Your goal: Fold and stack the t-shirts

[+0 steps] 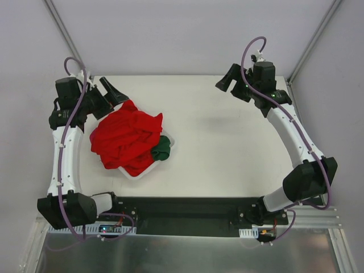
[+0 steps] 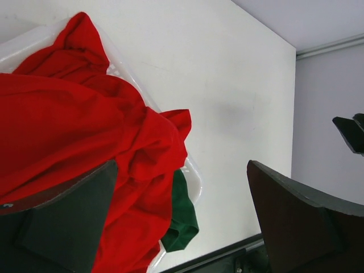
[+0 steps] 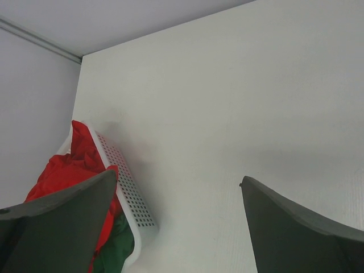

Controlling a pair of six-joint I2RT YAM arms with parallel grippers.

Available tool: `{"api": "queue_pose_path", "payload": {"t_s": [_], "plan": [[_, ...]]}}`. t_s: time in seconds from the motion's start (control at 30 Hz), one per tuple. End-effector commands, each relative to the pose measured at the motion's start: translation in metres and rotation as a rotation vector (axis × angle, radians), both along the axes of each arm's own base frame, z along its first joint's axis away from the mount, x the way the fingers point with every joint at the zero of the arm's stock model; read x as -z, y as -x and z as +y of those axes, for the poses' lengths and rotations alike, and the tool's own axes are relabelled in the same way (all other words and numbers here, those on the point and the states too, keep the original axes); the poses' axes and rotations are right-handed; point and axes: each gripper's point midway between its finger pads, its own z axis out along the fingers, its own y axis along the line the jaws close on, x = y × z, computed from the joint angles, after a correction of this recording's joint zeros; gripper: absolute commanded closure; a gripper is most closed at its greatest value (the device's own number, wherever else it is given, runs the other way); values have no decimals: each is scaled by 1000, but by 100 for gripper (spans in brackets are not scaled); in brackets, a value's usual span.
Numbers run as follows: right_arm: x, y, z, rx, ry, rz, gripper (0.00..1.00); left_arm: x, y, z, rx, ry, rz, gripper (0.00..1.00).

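By my reading nothing is folded yet. The red shirts lie crumpled in a heap in the basket, near the table's left edge. The green shirt spills over the basket's right rim. There is no stack, so every shirt is still to do. From the basket to the right edge the table lies bare, giving room to spread cloth. The left gripper hovers by the heap's far end, jaws apart and empty. The right gripper hangs near the far-right corner, also apart and empty.

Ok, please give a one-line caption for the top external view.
Red t-shirts and one green t-shirt heaped in a white basket; left fingers and right fingers open.
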Motion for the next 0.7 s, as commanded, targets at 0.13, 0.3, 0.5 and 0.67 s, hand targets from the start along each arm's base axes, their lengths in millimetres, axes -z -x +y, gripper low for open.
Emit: {"api": "queue_pose_path", "payload": {"t_s": [0.13, 0.3, 0.5, 0.67], "plan": [[-48, 10, 3, -8, -61, -110, 4, -20, 6, 14, -51, -95, -92, 1], [-36, 18, 24, -30, -71, -52, 4, -5, 27, 37, -188, -171, 8, 2], [-22, 47, 61, -89, 86, -32, 4, 40, 55, 64, -318, -198, 197, 6], [4, 58, 53, -24, 157, 101, 4, 54, 63, 65, -333, -202, 258, 8]]}}
